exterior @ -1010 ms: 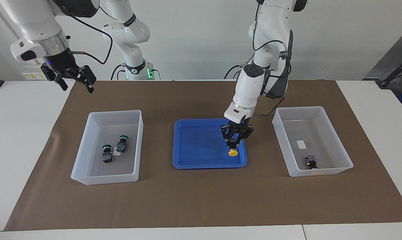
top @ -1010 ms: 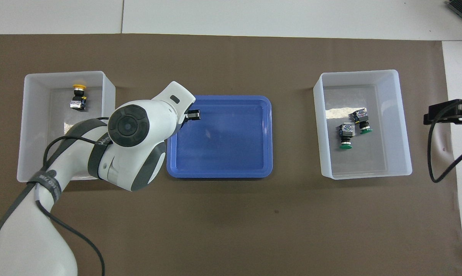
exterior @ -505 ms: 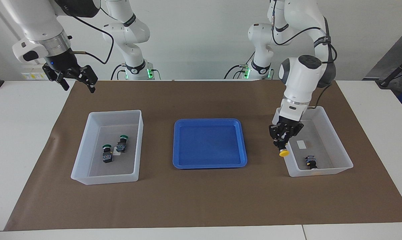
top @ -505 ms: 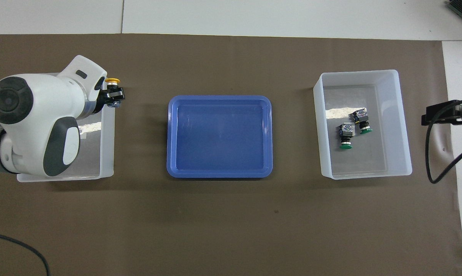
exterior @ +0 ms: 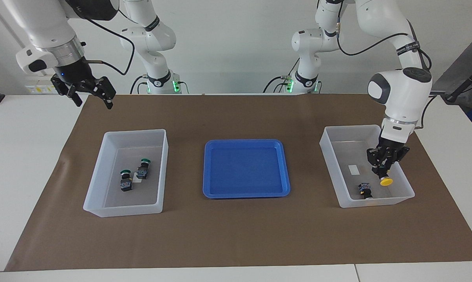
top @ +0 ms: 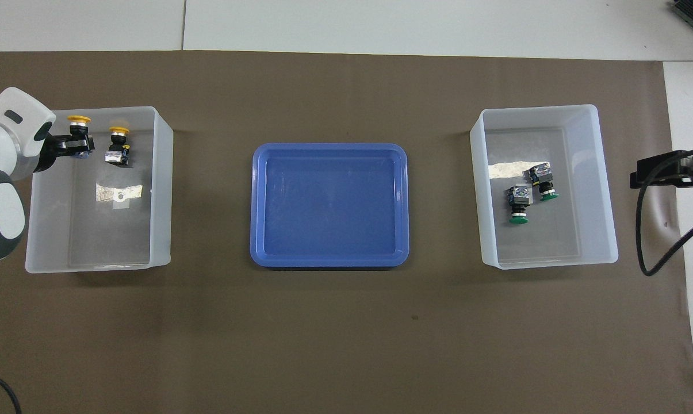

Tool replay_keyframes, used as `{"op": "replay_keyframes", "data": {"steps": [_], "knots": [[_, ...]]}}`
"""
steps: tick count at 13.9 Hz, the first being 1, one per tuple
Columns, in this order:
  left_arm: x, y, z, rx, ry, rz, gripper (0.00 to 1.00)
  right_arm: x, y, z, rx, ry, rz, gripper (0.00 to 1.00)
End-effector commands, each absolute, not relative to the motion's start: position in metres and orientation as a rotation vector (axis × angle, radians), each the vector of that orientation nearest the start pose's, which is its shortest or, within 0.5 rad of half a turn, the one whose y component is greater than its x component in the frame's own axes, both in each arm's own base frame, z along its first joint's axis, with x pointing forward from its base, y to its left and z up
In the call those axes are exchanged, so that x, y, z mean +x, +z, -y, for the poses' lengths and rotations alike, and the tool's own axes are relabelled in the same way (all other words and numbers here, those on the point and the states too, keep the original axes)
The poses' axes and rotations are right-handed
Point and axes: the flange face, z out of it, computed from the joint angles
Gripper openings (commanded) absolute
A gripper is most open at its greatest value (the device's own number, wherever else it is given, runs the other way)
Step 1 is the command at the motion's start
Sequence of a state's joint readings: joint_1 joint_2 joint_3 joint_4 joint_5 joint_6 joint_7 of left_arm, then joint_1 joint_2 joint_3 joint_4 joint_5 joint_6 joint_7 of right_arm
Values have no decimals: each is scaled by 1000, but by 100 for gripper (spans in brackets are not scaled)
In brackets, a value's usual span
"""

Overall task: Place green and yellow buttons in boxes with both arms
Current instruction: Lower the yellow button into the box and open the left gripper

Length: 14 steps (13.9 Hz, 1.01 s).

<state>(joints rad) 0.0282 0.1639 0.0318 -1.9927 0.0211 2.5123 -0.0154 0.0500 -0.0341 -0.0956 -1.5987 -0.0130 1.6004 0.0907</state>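
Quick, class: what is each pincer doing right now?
Left pincer: shut on a yellow button, over a box.
Right pincer: open, holding nothing.

The two boxes [exterior: 392,197] [exterior: 98,203] look like milky plastic that you can half see through. Their floors shine and catch the light. The tray [exterior: 208,168] is smooth blue plastic with a soft shine. The mat [exterior: 236,235] under them is dull brown, like paper, with a few small wrinkles. The table [exterior: 24,137] around it is plain flat white. The left claw [exterior: 384,173] is dull black, and the arm [exterior: 400,90] above it has a shiny white shell. In the claw is a button [exterior: 385,181] with a smooth yellow plastic cap. Beside the claw lies another button [top: 116,150] with a shiny silvery patch on its black body.
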Motion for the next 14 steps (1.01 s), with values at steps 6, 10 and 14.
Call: {"op": "replay_keyframes", "data": {"steps": [6,10,14], "knots": [[635,333,10,-3085,-545,-34,8,540,634,25,-3140,-51,-219,100],[635,331,6,-3085,-526,-40,100,540,634,25,-3140,-51,-219,100],[626,366,-8,-3087,-489,-7,100,540,633,25,-3140,-48,-219,100]]}}
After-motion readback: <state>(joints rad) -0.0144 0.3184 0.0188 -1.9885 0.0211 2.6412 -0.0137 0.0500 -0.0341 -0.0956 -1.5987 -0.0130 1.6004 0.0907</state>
